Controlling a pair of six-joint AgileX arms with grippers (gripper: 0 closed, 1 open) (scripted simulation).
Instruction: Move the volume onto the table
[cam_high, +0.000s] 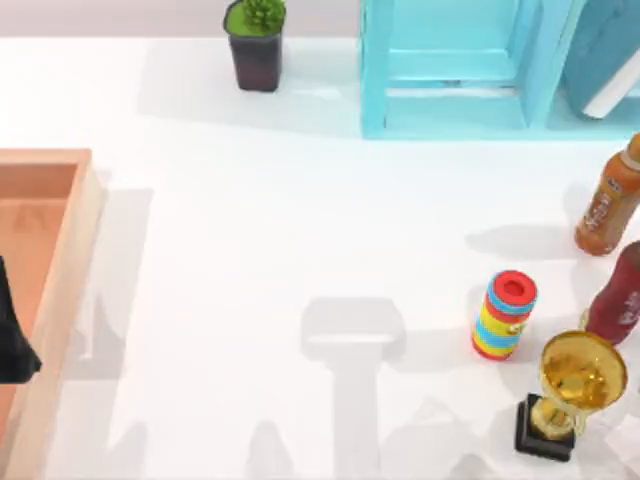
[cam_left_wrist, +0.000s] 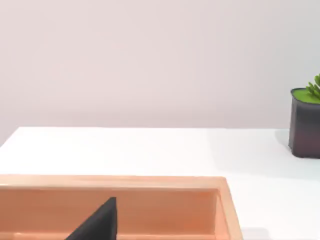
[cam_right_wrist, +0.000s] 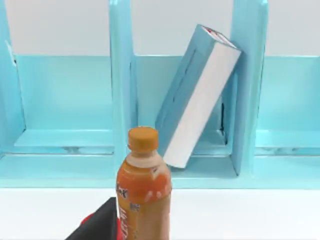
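Left tool (cam_high: 14, 340) — a dark shape at the 9 o'clock edge of the top view, hanging over the orange-brown wooden tray (cam_high: 70, 250); whether its fingers are spread or pressed together cannot be told. In the left wrist view one dark fingertip (cam_left_wrist: 100, 222) rises in front of the tray's far wall (cam_left_wrist: 150, 182), with the white tabletop (cam_left_wrist: 125, 150) and a dark pot holding a green plant (cam_left_wrist: 305, 122) beyond it.

Right tool — a dark finger tip (cam_right_wrist: 100, 225) shows at the lower edge of the right wrist view, facing the shelf; its state cannot be told. Just in front of it stands an orange-capped juice bottle (cam_right_wrist: 142, 185), with a sliver of a red object beside the bottle's base.

Volume (cam_right_wrist: 197, 97) — teal-blue hardcover, white page edges toward the camera, red trim at its top end. It stands tilted inside the middle compartment of the light-blue shelf unit (cam_right_wrist: 120, 75), its upper end leaning against the divider on that side, its lower end on the shelf floor. In the top view the volume (cam_high: 605, 55) lies toward 2 o'clock, in the shelf (cam_high: 450, 70) at the far edge.

Tabletop (cam_high: 280, 260) — toward 3 to 5 o'clock stand the juice bottle (cam_high: 610, 200), a dark red bottle (cam_high: 618, 300), a striped, red-capped cylinder (cam_high: 505, 315) and a gold trophy on a black base (cam_high: 570, 395). The potted plant (cam_high: 255, 45) sits toward 12 o'clock.
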